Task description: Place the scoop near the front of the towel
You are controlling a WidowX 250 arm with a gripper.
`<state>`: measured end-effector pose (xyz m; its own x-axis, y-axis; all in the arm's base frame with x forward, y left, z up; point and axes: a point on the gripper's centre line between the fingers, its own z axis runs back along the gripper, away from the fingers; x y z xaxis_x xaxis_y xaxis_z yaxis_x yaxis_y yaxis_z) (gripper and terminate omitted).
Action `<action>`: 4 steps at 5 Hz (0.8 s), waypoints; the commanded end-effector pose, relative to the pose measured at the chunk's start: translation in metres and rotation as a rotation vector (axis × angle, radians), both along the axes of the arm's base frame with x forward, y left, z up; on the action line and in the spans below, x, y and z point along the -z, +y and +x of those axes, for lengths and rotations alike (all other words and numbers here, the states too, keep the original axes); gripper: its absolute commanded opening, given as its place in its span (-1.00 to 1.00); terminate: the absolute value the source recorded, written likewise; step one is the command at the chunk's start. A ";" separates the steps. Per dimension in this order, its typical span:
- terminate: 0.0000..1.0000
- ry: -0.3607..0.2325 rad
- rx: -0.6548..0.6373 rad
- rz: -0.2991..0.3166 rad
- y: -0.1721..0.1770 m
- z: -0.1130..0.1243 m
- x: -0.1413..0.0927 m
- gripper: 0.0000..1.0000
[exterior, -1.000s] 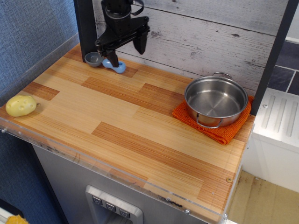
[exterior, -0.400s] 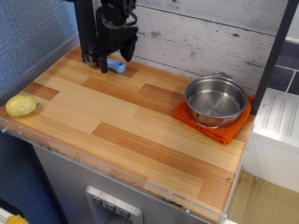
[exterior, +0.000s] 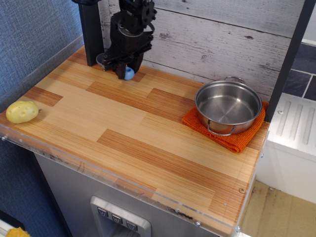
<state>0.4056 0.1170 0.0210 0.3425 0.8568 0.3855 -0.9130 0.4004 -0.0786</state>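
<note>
Gripper hangs low at the back left of the wooden counter, far from the pot, its black fingers drawn close together around the light-blue handle of the scoop; only the rounded end of that handle shows between them, and whether the fingers truly clamp it cannot be told. A sliver of the scoop's grey bowl peeks out to the left of the gripper, low against the counter by the dark post. Well to the right sits the steel pot, two-handled, with nothing inside it. It rests on the orange towel, whose edges stick out from under the pot at the front and left. Far left of the pot, near the counter's front left edge, lies a yellow potato.
</note>
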 end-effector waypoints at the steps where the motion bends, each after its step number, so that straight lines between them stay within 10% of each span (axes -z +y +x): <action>1: -1.00 -0.058 0.023 -0.004 -0.002 -0.005 -0.028 -1.00; 4: -1.00 -0.148 0.020 -0.038 -0.005 -0.003 -0.060 -1.00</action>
<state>0.4057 0.1085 0.0500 0.3283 0.8727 0.3613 -0.8962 0.4087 -0.1728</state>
